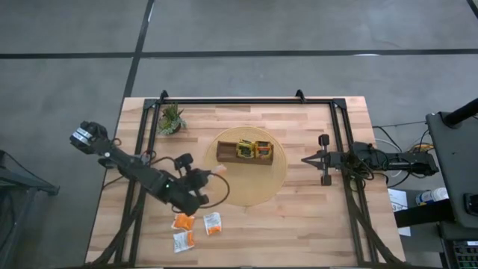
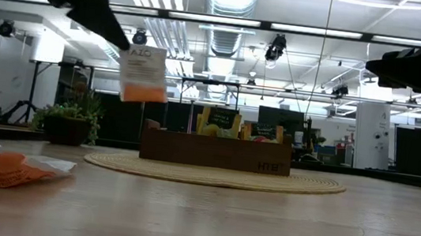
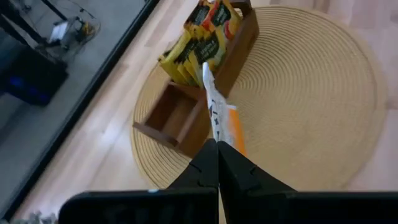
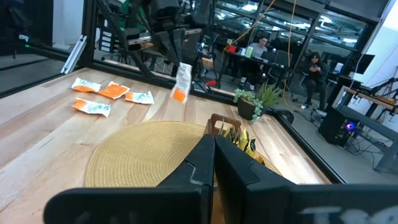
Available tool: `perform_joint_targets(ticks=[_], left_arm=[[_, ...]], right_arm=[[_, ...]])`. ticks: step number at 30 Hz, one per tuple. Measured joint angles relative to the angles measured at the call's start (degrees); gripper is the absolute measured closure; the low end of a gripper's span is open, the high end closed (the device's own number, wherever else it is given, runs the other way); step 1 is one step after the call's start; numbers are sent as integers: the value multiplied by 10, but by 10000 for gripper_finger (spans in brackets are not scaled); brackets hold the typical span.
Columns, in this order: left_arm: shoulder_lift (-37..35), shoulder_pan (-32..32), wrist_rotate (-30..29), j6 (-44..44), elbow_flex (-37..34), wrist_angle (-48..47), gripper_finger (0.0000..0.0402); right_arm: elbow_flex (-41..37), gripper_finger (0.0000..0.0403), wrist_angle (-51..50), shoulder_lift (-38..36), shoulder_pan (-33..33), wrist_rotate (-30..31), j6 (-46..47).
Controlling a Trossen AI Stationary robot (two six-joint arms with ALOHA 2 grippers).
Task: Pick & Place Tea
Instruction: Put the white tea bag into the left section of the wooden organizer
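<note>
Tea sachet [image 2: 145, 75], white with orange, hangs pinched in the left claw [image 3: 217, 149], seemingly near the wooden tray [image 1: 224, 153]; right claw [image 4: 214, 146] closed, empty.

The high view looks straight down from above, far enough to take in the whole wooden surface [image 1: 299, 217] and grey floor around it. The low view sits at surface height on one long edge, looking level across the round woven mat [image 2: 214, 173] into the room behind. The left wrist view looks down past its own claw [image 3: 217, 163] onto the mat [image 3: 311, 93] and wooden divided tray [image 3: 186, 118] from close above. The right wrist view looks low across the surface from the opposite short edge, toward the left claw [image 4: 177, 59] and the room. All four views share the mat and tray.
</note>
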Motion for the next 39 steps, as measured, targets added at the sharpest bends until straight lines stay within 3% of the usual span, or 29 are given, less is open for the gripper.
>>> perform_joint_targets(ticks=[8,17,28,39], left_arm=[[0,51,24,135,-13,63,401],[0,124,117,333,-48,221,401],[0,172,125,401,-55,203,401],[-1,256,206,488,-74,257,402]], right_arm=[[0,394,0,0,0,0,0],[0,394,0,0,0,0,0],[0,394,0,0,0,0,0],[0,394,0,0,0,0,0]])
